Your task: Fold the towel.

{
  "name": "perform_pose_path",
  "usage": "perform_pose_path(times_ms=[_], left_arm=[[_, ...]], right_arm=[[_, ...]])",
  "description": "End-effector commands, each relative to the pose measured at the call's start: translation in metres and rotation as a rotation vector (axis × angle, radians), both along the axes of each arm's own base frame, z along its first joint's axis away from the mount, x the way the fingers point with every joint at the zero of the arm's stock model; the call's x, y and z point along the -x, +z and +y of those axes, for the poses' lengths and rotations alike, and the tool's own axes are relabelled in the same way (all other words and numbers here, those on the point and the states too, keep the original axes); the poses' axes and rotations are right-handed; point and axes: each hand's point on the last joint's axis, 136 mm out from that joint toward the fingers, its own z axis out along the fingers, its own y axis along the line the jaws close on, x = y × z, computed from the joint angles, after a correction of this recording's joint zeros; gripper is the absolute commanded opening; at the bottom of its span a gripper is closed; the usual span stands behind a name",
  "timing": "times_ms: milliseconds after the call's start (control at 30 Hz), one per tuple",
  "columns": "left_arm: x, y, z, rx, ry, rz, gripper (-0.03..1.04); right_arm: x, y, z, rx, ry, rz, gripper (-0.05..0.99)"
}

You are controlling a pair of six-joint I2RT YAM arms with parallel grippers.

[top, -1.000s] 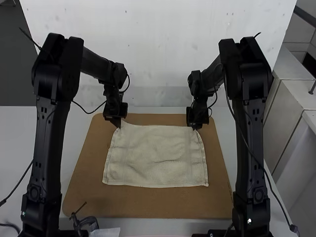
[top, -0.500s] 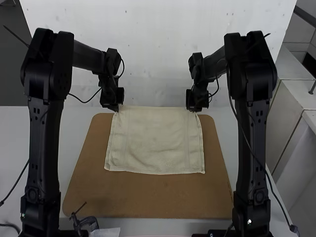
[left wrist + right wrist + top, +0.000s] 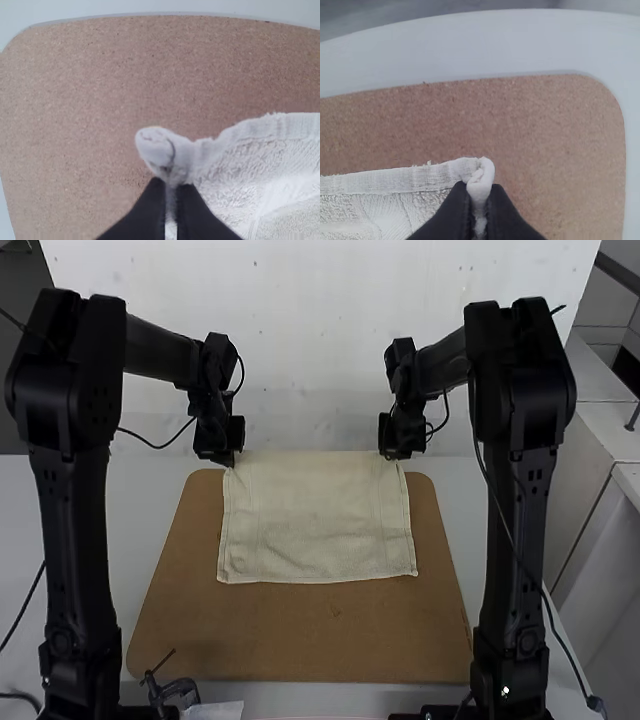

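Towel (image 3: 315,525) shifted forward | 1 towel, 1 board (image 3: 310,640) | left fingers (image 3: 229,457), right fingers (image 3: 399,453) each pinching 1 far corner

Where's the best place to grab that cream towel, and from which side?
I'd take the towel by its two far corners, probably from above, pinching across its thickness. It's thin, spread and roughly rectangular, with its far edge running nearly straight between those corners, where the left end effector and right end effector grip it.

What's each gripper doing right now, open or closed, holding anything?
Left gripper: closed on one corner of the towel.
Right gripper: closed on another corner of the towel.
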Motion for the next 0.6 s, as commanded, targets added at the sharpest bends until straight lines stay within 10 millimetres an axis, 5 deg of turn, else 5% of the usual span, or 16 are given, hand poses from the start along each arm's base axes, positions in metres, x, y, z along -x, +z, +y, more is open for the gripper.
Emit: perform_pose_path(times_ms=[0,300,567], left_arm=[[0.025,0.007,-0.003,0.003,-0.024,0.007,0.01],[0.088,-0.002,-0.018,0.019,-0.106,0.038,0.01],[0.122,0.006,-0.017,0.022,-0.134,0.017,0.01]], right_arm=[[0.013,0.019,-0.001,0.014,0.002,-0.041,0.01],[0.071,0.004,-0.005,0.026,0.039,0.006,0.01],[0.113,0.002,-0.008,0.043,0.103,0.011,0.01]])
